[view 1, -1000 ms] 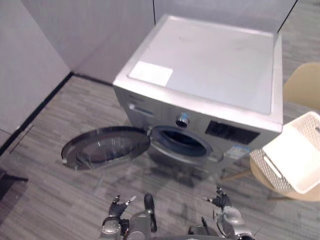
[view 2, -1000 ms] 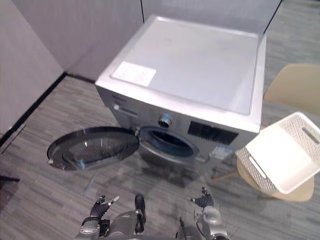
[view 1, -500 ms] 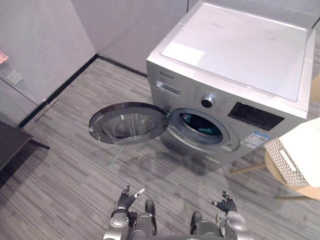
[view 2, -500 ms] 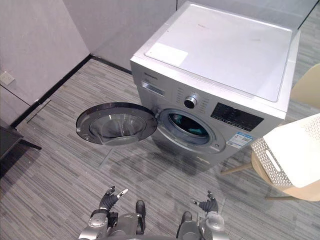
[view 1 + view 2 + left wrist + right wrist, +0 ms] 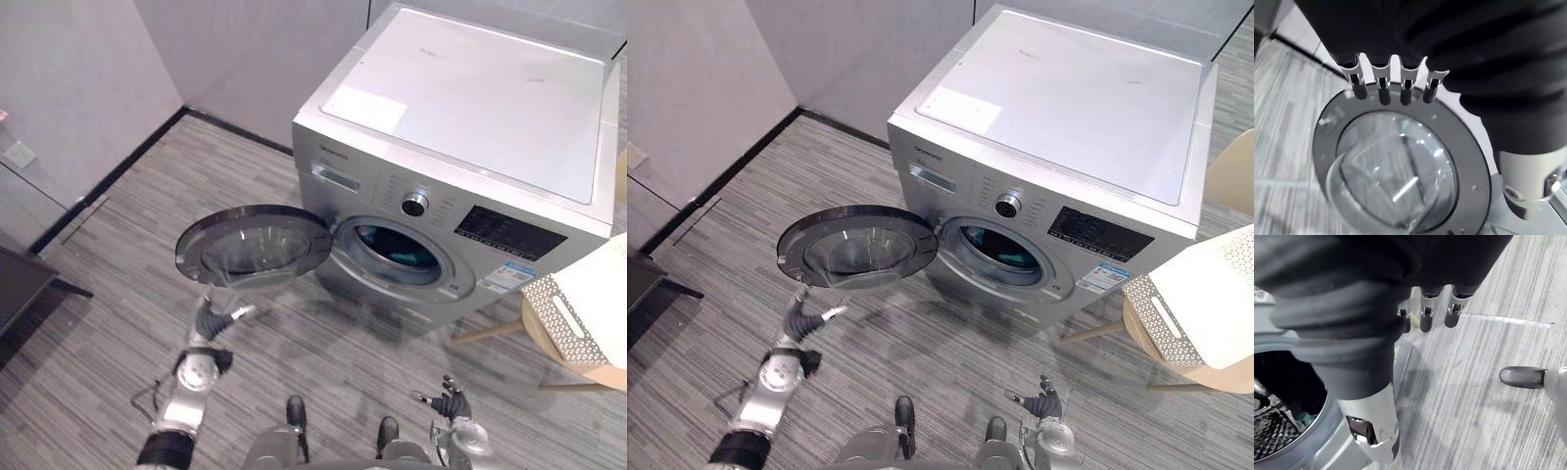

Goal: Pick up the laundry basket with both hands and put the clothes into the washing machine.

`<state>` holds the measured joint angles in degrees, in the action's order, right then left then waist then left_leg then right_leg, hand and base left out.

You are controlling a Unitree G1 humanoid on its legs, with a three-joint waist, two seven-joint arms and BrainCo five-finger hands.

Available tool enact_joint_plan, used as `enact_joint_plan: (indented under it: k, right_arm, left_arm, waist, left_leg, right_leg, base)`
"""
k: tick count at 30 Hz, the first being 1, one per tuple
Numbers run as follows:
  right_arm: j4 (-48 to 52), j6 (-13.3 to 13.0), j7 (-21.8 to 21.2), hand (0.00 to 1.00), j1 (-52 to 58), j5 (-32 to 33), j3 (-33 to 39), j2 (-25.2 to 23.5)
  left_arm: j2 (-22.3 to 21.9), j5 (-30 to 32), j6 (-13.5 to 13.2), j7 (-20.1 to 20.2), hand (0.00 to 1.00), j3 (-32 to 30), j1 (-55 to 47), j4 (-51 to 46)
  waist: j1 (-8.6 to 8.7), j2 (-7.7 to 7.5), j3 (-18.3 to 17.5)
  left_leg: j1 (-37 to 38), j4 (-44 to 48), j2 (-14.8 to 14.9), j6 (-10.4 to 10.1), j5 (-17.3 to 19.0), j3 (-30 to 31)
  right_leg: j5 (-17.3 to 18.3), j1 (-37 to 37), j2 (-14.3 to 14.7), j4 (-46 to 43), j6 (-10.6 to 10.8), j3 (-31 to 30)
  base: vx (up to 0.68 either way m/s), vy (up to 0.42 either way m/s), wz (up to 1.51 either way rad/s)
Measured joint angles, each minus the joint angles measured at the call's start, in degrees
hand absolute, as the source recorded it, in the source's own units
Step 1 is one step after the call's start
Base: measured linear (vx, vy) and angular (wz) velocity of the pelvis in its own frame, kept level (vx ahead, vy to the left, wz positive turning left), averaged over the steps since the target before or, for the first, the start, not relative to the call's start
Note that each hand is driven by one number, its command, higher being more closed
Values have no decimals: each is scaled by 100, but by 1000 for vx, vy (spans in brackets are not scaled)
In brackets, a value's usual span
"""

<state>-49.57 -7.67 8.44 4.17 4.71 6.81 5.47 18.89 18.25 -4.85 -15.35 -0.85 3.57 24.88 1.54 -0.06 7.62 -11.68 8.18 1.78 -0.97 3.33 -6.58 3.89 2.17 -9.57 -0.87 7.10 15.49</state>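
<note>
At 8 o'clock the left hand [image 5: 207, 323] has straight fingers and holds nothing, just below the open door [image 5: 257, 245]. A teal cloth [image 5: 409, 259] lies inside the washing machine [image 5: 460, 117]. At 5 o'clock the right hand [image 5: 451, 403] is relaxed and empty. The laundry basket [image 5: 578, 313] rests at 3 o'clock on a chair [image 5: 598, 377]; it is probably light, stiff plastic, best taken at its slotted handles

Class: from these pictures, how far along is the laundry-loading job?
Done: the white basket sits on the chair, looking empty; teal cloth lies in the drum. In hand: nothing; the open left hand hovers below the open door, the right hand hangs low. Left: probably shutting the door.
</note>
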Motion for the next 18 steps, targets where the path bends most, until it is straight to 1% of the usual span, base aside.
enact_joint_plan:
  k: [1, 3, 5, 6, 7, 9, 12, 14, 15, 16, 18]
  right_arm:
    - [81, -29, -16, 0, 17, -37, -18, -1]
    - [151, -83, -66, 0, 21, -85, -76, 8]
    - [178, -102, -113, 0, 7, -96, -165, 27]
    - [190, -103, -112, 0, 12, -100, -222, 35]
    - [193, -103, -114, 0, 21, -123, -268, 39]
    - [195, -114, -109, 0, 42, -183, -374, 46]
    - [199, -221, -100, 0, 99, -207, -406, 54]
    - [198, -242, -98, 0, 128, -208, -487, 60]
    - [196, -259, -98, 0, 128, -207, -566, 51]
    - [196, -281, -100, 0, 130, -207, -639, 50]
    - [188, -294, -99, 0, 133, -205, -664, 45]
  left_arm:
    - [239, 140, 11, -38, 0, -9, 212, 1]
    - [517, 331, 42, -151, 0, -13, 558, 24]
    - [814, 633, 158, -376, 0, -120, 1287, 213]
    - [876, 709, 203, -426, 0, -173, 1471, 275]
    - [968, 846, 303, -541, 0, -194, 1763, 378]
    - [1191, 1043, 442, -798, 0, -188, 2444, 649]
    - [1366, 1175, 547, -1086, 0, -158, 3029, 1070]
    - [1483, 1245, 657, -1135, 0, -95, 3289, 1465]
    - [1600, 1379, 734, -1128, 0, -1, 3455, 1767]
    - [1688, 1450, 798, -1091, 0, 115, 3618, 2055]
    - [1701, 1554, 869, -977, 0, 133, 3890, 2436]
  waist:
    - [24, -13, -3]
    - [64, -40, -4]
    - [63, -54, -1]
    - [71, -66, 6]
    - [74, -78, 12]
    - [120, -152, 35]
    - [163, -195, 48]
    - [224, -197, 49]
    - [234, -197, 49]
    - [237, -199, 50]
    - [237, -201, 51]
  left_leg:
    - [-22, -31, -1, 0, 0, -24]
    - [-80, -36, 20, -1, 0, -38]
    - [-173, -38, 132, -2, 0, -110]
    - [-188, -38, 168, -2, 0, -134]
    - [-212, -40, 223, -4, 0, -147]
    - [-250, -40, 337, -6, -1, -176]
    - [-277, -55, 436, -8, -1, -248]
    - [-273, -56, 452, -9, 0, -306]
    - [-271, -55, 508, -12, 0, -355]
    - [-269, -47, 566, -14, 0, -424]
    - [-268, 10, 639, -15, 1, -451]
  right_leg:
    - [-40, 6, 33, 87, -40, -18]
    - [-59, 17, 63, 149, -51, -55]
    - [-203, 133, 171, 205, -146, -159]
    - [-245, 158, 205, 219, -178, -179]
    - [-300, 205, 257, 219, -210, -192]
    - [-409, 307, 351, 209, -322, -284]
    - [-491, 407, 406, 197, -355, -393]
    - [-491, 447, 406, 150, -356, -479]
    - [-493, 535, 439, 40, -358, -519]
    - [-511, 615, 466, -71, -385, -576]
    - [-511, 709, 486, -263, -385, -644]
  base:
    - [113, -18, -9]
    - [112, -32, -6]
    - [97, -48, -21]
    - [51, -46, -27]
    - [51, -40, -19]
    - [45, -38, -24]
    - [45, -21, -23]
    - [54, -3, -16]
    - [44, -1, -24]
    - [40, 2, -26]
    - [46, 13, -18]
